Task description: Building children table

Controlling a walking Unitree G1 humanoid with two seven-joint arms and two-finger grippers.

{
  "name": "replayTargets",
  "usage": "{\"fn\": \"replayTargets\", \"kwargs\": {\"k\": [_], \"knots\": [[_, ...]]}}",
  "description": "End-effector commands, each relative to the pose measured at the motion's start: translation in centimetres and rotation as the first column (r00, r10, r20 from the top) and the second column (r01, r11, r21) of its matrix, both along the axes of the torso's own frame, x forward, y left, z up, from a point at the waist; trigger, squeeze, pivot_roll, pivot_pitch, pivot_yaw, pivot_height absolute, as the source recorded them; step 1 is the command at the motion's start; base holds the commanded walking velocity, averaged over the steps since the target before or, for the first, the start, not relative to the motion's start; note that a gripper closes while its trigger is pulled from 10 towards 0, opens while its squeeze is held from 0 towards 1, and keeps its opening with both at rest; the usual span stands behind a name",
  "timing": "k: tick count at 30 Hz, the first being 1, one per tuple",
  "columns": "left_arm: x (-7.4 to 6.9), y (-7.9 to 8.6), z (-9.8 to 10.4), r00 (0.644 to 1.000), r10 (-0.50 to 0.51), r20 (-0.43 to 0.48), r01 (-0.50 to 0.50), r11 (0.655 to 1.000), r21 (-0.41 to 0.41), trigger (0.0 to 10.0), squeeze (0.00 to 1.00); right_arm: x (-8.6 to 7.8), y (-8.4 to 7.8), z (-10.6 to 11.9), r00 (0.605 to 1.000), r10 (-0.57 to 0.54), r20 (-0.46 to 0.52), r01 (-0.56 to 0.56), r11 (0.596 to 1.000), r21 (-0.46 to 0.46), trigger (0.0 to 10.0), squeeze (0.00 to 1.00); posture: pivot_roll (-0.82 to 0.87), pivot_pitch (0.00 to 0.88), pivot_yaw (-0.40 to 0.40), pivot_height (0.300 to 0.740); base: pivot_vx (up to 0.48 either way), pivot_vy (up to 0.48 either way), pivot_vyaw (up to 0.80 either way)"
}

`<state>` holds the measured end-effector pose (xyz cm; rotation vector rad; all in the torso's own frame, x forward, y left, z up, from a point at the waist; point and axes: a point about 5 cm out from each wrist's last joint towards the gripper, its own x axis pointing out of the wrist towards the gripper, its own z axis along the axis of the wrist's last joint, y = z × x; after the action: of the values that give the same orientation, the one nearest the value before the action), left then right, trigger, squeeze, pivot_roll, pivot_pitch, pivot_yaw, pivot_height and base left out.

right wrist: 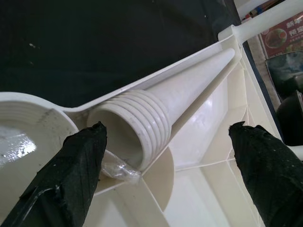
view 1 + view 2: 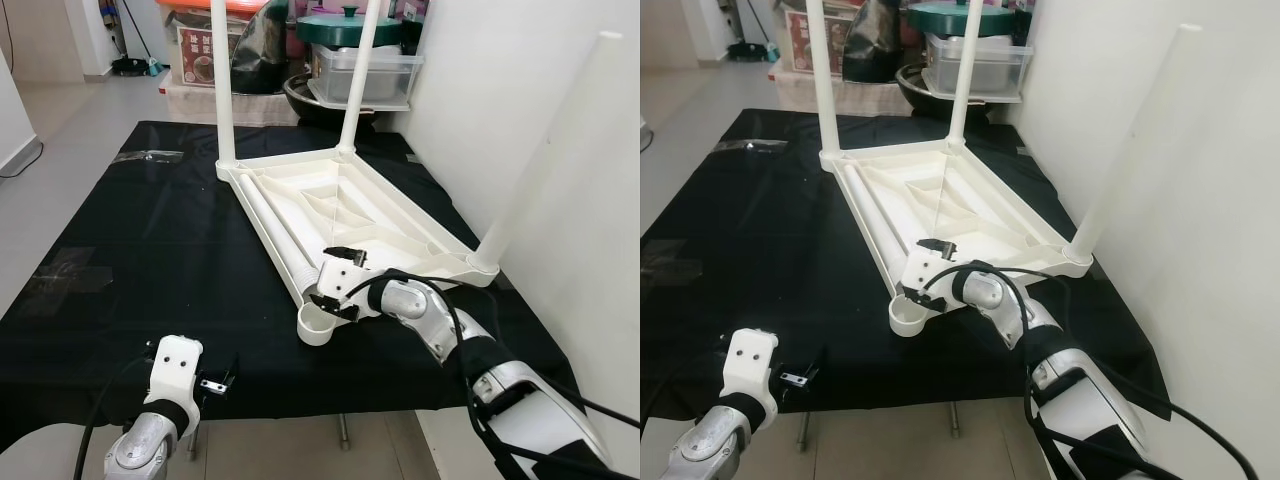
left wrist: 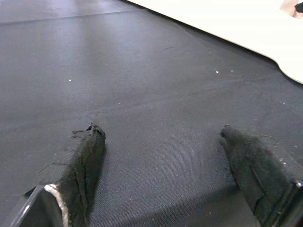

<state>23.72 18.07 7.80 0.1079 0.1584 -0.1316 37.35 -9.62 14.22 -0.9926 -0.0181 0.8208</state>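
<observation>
A white plastic children's table lies upside down on a black cloth. Three white legs stand upright in its corners: two at the far end and one by the wall. A fourth, loose leg lies inside the tabletop along its left rim, ribbed end toward the bare near corner socket. My right gripper is open, its fingers either side of that ribbed end without touching it. Low at the near left, my left gripper is open over the bare cloth.
A white wall runs close along the table's right side. Boxes, a clear tub and a green-lidded pot crowd the far end. Crumpled clear wrap lies on the cloth at the far left. Tiled floor lies to the left.
</observation>
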Motion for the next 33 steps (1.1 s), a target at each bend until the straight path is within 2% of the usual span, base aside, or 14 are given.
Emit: {"fn": "replayTargets", "kwargs": {"k": [1, 6, 10, 20, 24, 27, 29, 31, 32, 33], "knots": [[-0.1, -0.4, -0.1, 1.000, -0.008, -0.013, 0.008, 1.000, 0.004, 10.0, 0.00, 0.1, -0.3, -0.7, 1.000, -0.021, -0.018, 0.020, 0.999, -0.048, 10.0, 0.00, 0.11, 0.000, -0.122, 0.740, 0.000, 0.000, 0.00], [0.1, -0.3, 0.0, 1.000, -0.009, -0.007, 0.009, 1.000, 0.005, 10.0, 0.00, 0.6, -0.5, -0.4, 0.998, -0.067, 0.011, 0.068, 0.995, -0.074, 10.0, 0.00, 0.11, 0.000, -0.120, 0.740, 0.000, 0.000, 0.00], [0.3, -0.6, 0.1, 1.000, -0.017, 0.000, 0.017, 1.000, -0.001, 10.0, 0.00, 0.9, 0.0, -0.1, 0.995, -0.095, 0.017, 0.096, 0.993, -0.066, 10.0, 0.00, 0.11, 0.000, -0.120, 0.740, 0.000, 0.000, 0.00], [0.4, -0.9, 0.1, 1.000, -0.022, -0.002, 0.022, 1.000, -0.005, 10.0, 0.00, 1.1, 0.9, 0.1, 0.997, -0.065, 0.034, 0.069, 0.988, -0.138, 10.0, 0.00, 0.11, 0.000, -0.124, 0.740, 0.000, 0.000, 0.00], [0.4, -1.1, 0.0, 1.000, -0.023, -0.002, 0.023, 1.000, -0.010, 10.0, 0.00, 1.5, 1.8, 1.0, 0.990, -0.107, 0.092, 0.115, 0.990, -0.081, 10.0, 0.00, 0.11, 0.000, -0.129, 0.740, 0.000, 0.000, 0.00], [0.4, -1.2, -0.1, 1.000, -0.021, -0.003, 0.021, 1.000, -0.014, 10.0, 0.00, 2.0, 2.5, 2.1, 0.962, -0.203, 0.184, 0.200, 0.979, 0.031, 10.0, 0.00, 0.11, 0.000, -0.132, 0.740, 0.000, 0.000, 0.00], [0.4, -1.1, -0.1, 1.000, -0.020, -0.004, 0.020, 1.000, -0.014, 10.0, 0.00, 2.2, 2.7, 2.8, 0.946, -0.247, 0.209, 0.231, 0.968, 0.100, 10.0, 0.00, 0.11, 0.000, -0.131, 0.740, 0.000, 0.000, 0.00], [0.4, -1.1, -0.1, 1.000, -0.020, -0.004, 0.020, 1.000, -0.014, 10.0, 0.00, 2.2, 2.7, 2.8, 0.946, -0.247, 0.209, 0.231, 0.968, 0.100, 10.0, 0.00, 0.11, 0.000, -0.131, 0.740, 0.000, 0.000, 0.00], [0.4, -1.1, -0.1, 1.000, -0.019, -0.005, 0.019, 1.000, -0.014, 10.0, 0.00, 2.2, 2.8, 3.1, 0.940, -0.267, 0.214, 0.242, 0.961, 0.135, 6.8, 0.00, 0.11, 0.000, -0.131, 0.740, 0.000, 0.000, 0.00], [0.4, -1.1, -0.1, 1.000, -0.019, -0.005, 0.019, 1.000, -0.013, 10.0, 0.00, 2.3, 3.0, 3.6, 0.931, -0.298, 0.212, 0.254, 0.944, 0.212, 1.1, 0.00, 0.11, 0.000, -0.130, 0.740, 0.000, 0.000, 0.00]]}}
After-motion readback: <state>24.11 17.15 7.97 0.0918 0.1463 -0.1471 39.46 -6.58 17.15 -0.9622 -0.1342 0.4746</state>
